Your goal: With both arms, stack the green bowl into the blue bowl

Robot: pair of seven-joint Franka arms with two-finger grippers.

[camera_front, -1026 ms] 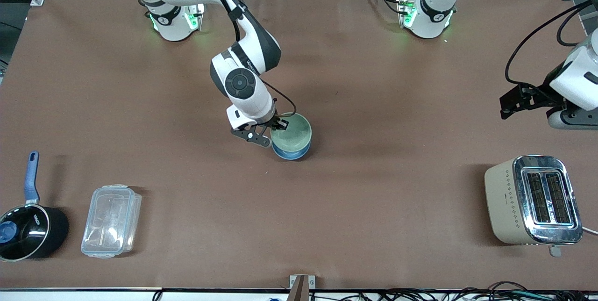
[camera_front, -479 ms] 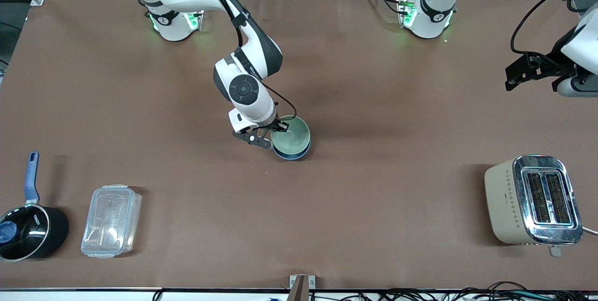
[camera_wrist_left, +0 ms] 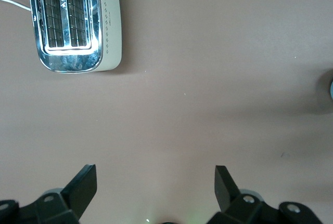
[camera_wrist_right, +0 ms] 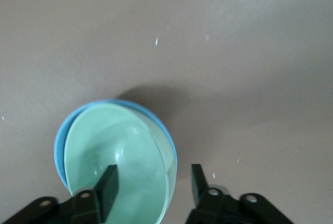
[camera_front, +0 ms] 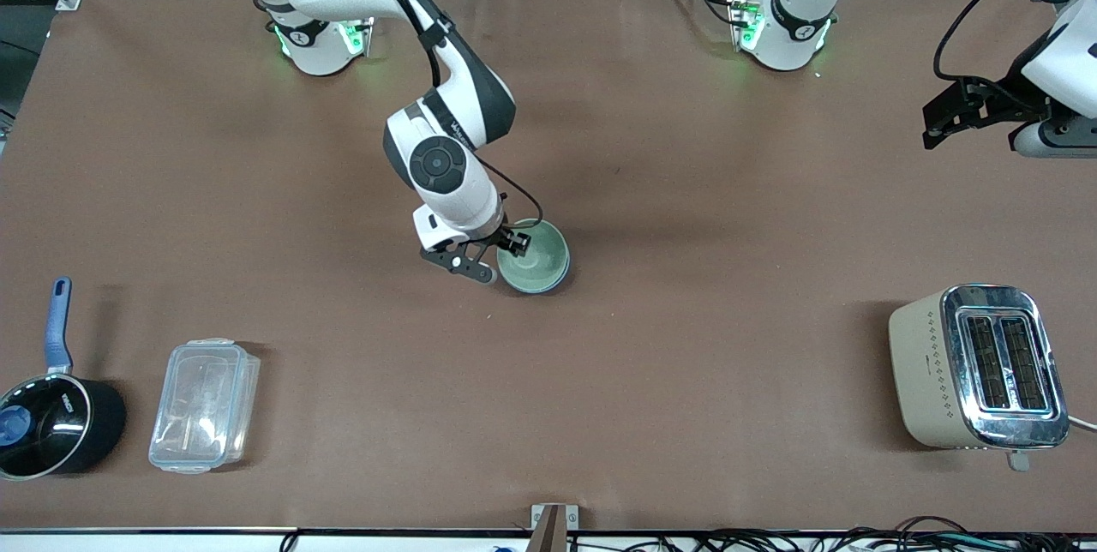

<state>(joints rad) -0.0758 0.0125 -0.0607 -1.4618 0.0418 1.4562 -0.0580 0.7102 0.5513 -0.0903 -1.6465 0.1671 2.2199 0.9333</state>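
The green bowl [camera_front: 532,256] sits inside the blue bowl [camera_front: 555,279] near the middle of the bench [camera_front: 686,346], a little tilted, so the blue rim shows on one side. The right pincer [camera_front: 507,245] is at the green bowl's rim with its fingers apart: 1 finger over the inside, 1 outside, and not pressing it. I judge the stacking is nearly done; what is left is to lift this pincer away. The left pincer [camera_front: 943,117] hangs wide and empty over the left arm's end of the bench, well away from the toaster [camera_front: 977,366], waiting.
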